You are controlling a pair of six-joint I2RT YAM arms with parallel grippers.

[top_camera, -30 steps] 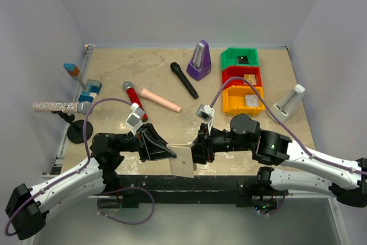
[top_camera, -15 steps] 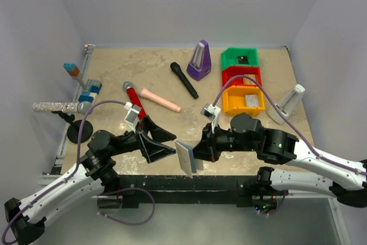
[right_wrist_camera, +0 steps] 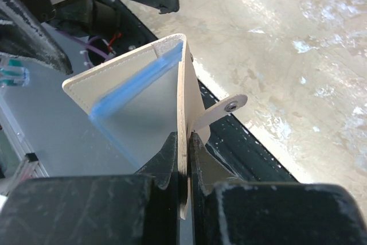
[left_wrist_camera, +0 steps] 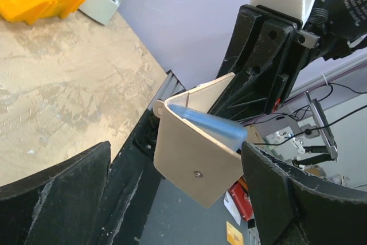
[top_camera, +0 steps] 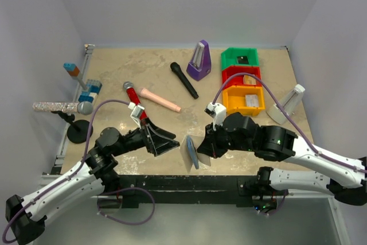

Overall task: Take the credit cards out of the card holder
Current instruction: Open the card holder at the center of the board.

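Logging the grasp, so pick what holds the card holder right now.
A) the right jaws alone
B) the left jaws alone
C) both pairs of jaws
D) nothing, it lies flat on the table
A: the right jaws are shut on one panel of the half-open card holder, while the left jaws stand wide open, apart from it.

Purple metronome (top_camera: 199,60) stands between black microphone (top_camera: 184,80) and green bin (top_camera: 226,61).

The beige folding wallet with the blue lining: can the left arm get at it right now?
Probably yes. The left tool gapes wide right beside the beige folding wallet, with nothing between; the right tool pinches one flap, leaving the other free.
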